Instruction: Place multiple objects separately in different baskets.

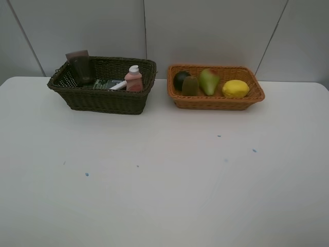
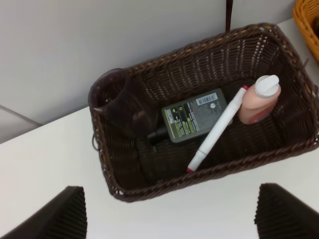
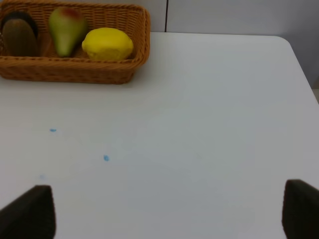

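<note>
Your left gripper (image 2: 169, 214) and right gripper (image 3: 169, 209) are both hanging spread and empty, only fingertips showing, the left pointed at the dark basket, the right at wide bare table (image 1: 164, 175). Far left, the dark basket (image 1: 103, 100) is holding cup (image 1: 79, 66), marker (image 1: 118, 86), pink bottle (image 1: 133, 78) and half-hidden green bottle (image 2: 192, 115). Far right, the orange basket (image 1: 216, 102) is holding mangosteen (image 1: 180, 78), kiwi (image 1: 190, 86), pear (image 1: 208, 81) and lemon (image 1: 235, 88).

White table (image 1: 164, 195) flecked with small blue specks (image 1: 87, 174), pale panelled wall (image 1: 205, 31) behind.
</note>
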`<state>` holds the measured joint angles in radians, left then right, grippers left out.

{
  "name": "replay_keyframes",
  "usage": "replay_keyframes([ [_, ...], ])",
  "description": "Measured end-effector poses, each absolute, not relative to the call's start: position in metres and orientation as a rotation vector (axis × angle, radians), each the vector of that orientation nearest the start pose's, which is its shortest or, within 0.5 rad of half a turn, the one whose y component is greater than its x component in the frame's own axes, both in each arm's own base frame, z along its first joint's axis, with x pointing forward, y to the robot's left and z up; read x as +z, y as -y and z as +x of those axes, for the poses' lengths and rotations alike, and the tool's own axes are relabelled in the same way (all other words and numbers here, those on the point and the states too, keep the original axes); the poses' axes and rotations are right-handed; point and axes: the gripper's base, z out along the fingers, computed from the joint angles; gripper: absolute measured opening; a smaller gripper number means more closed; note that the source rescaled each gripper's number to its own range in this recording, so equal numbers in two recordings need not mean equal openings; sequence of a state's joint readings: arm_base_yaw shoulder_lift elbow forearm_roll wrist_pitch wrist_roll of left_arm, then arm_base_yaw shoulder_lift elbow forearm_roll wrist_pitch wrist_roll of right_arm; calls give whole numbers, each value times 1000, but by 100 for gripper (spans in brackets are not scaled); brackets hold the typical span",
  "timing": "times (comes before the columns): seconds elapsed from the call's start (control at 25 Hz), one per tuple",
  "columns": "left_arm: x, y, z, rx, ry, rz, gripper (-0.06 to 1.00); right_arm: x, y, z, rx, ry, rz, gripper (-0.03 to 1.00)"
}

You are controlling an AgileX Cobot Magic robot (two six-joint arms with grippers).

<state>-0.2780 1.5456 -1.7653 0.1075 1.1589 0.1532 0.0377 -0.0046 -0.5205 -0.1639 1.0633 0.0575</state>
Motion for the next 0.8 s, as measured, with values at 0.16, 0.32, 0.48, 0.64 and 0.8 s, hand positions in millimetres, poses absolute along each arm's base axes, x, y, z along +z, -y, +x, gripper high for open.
replay_keyframes([
  [0.16,453,66,264,68,-2311,481,91,284,13,-8,-135,-2013,30,99],
  [0.32,452,48,212,93,-2289,438,91,284,13,-8,-135,-2013,30,99],
  [0.48,437,30,157,101,-2264,387,91,284,13,-8,-135,-2013,30,99],
  [0.64,419,14,102,84,-2188,334,91,284,13,-8,-135,-2013,30,99],
  [0.8,395,2,56,45,-2125,305,91,284,13,-8,-135,-2013,30,99],
])
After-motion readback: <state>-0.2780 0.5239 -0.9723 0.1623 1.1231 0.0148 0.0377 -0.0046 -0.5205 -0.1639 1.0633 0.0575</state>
